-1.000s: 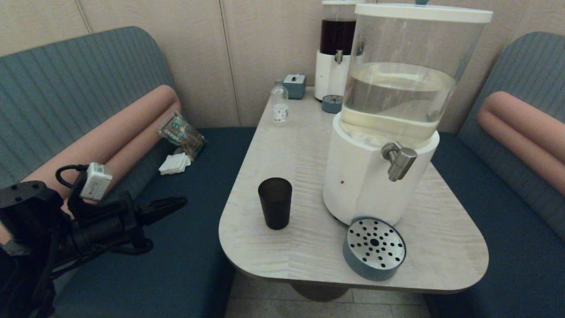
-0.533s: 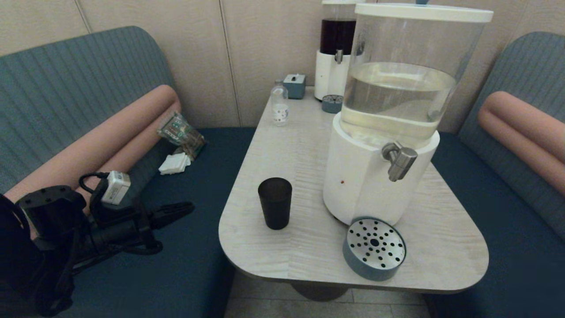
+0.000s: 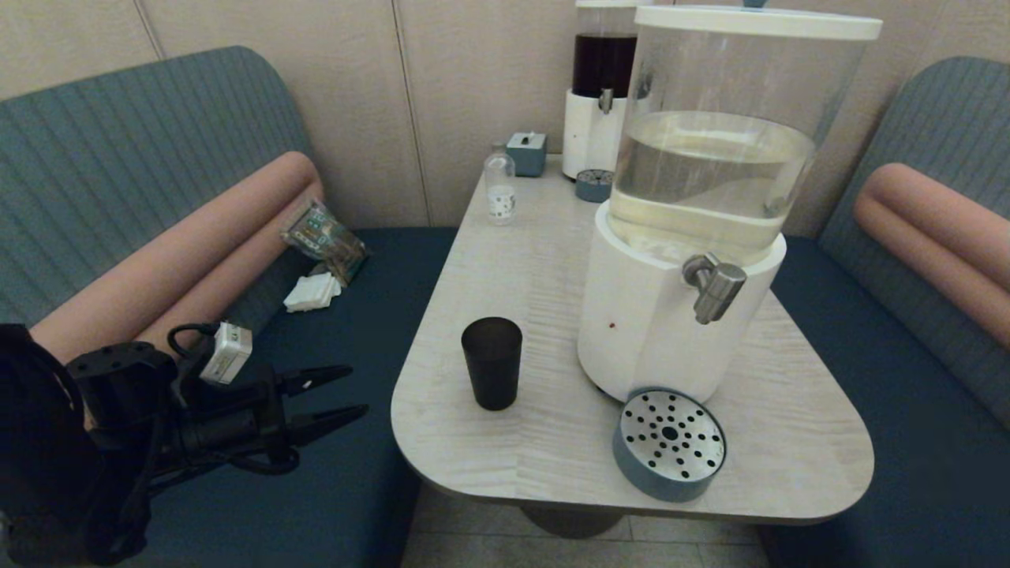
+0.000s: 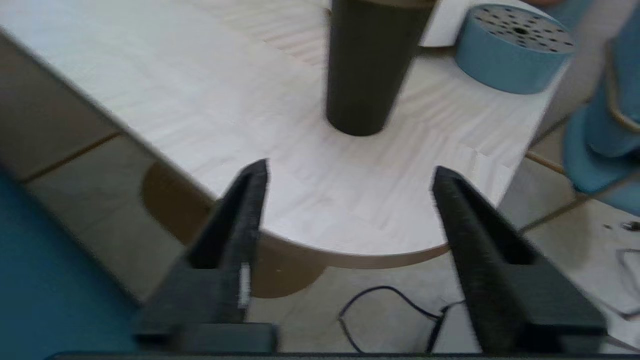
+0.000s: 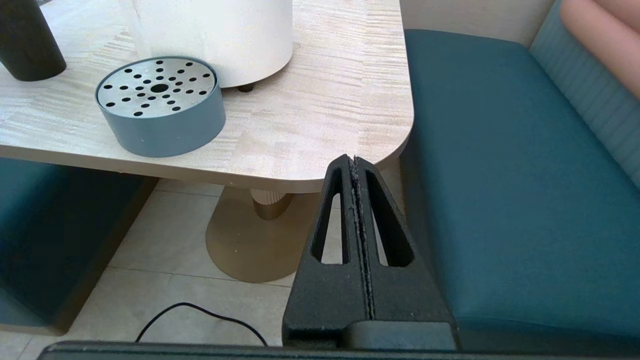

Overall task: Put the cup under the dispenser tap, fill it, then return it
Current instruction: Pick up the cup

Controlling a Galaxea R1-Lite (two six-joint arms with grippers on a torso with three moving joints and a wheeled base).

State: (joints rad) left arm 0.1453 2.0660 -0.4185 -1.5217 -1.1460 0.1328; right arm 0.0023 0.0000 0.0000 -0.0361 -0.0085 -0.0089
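The dark tapered cup (image 3: 491, 363) stands upright near the table's front left corner, and shows in the left wrist view (image 4: 369, 65) too. The steel dispenser tap (image 3: 714, 286) juts from the white-based, clear-tank dispenser (image 3: 678, 315), to the cup's right. My left gripper (image 3: 355, 390) hovers off the table's left edge, over the bench seat, open and empty, pointing at the cup (image 4: 350, 170). My right gripper (image 5: 354, 160) is parked low beside the table's front right corner, shut and empty; the head view does not show it.
A blue drip tray with a perforated steel top (image 3: 669, 443) sits at the table's front edge below the tap. A small clear bottle (image 3: 499, 189), a small blue box (image 3: 526, 152) and a second dispenser with dark liquid (image 3: 601, 95) stand at the back. Benches flank the table (image 3: 513, 260).
My left gripper has dropped lower and moved right towards the table, and its fingers have spread from shut to open. The cup and the right arm have not moved.
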